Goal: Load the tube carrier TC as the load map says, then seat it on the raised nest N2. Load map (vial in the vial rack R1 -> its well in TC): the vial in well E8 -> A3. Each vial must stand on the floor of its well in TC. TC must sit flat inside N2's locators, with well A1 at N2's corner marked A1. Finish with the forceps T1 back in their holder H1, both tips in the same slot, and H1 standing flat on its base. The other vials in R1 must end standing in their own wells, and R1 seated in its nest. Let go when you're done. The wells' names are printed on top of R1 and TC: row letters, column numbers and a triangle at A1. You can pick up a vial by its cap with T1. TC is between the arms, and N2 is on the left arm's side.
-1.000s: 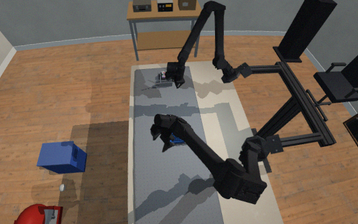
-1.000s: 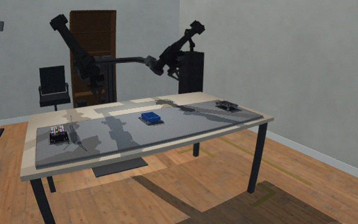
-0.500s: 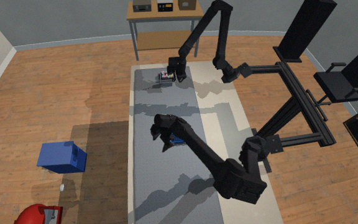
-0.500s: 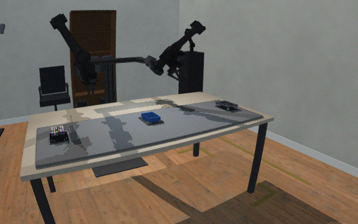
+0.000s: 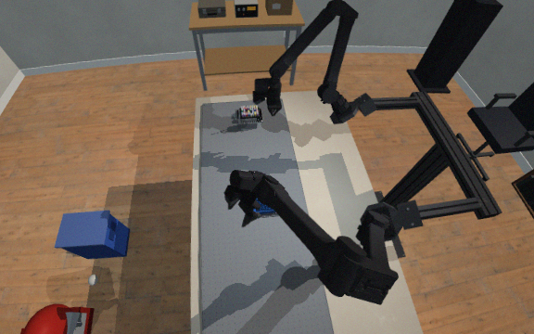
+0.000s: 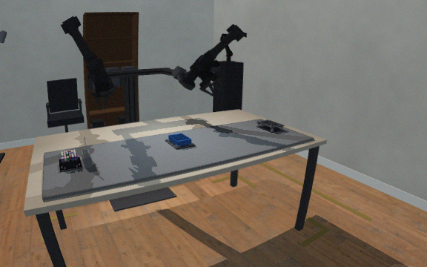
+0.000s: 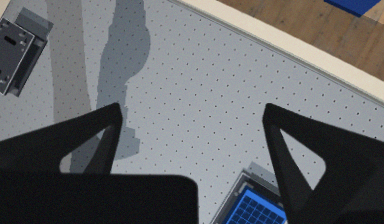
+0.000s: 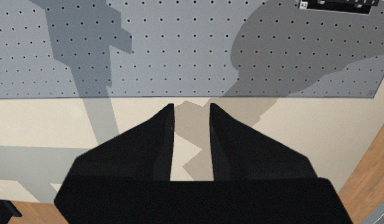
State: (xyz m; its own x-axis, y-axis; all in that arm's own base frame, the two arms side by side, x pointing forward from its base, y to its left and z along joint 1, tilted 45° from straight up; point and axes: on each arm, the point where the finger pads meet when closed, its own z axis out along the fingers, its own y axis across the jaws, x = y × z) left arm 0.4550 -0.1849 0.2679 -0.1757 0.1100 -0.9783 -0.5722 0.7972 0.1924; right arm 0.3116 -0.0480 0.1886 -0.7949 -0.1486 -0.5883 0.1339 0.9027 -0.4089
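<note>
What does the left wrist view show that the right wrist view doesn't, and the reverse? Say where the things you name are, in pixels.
Only left wrist: raised nest N2 (image 7: 13,52) (image 6: 270,125), part of blue carrier TC (image 7: 258,207) (image 5: 263,207) (image 6: 179,139), a blue box (image 7: 355,5) (image 5: 82,229), the left gripper (image 7: 192,111) (image 5: 238,215), spread wide.

Only right wrist: a dark edge of the rack station (image 8: 338,6) (image 5: 250,113) (image 6: 70,163), the right gripper (image 8: 192,112) (image 5: 273,111) (image 6: 102,105), narrowly open.

Both: perforated mat (image 7: 193,75) (image 8: 168,60) (image 5: 230,250) (image 6: 217,148), wooden floor (image 7: 293,30) (image 8: 370,165) (image 5: 156,139) (image 6: 143,230).
</note>
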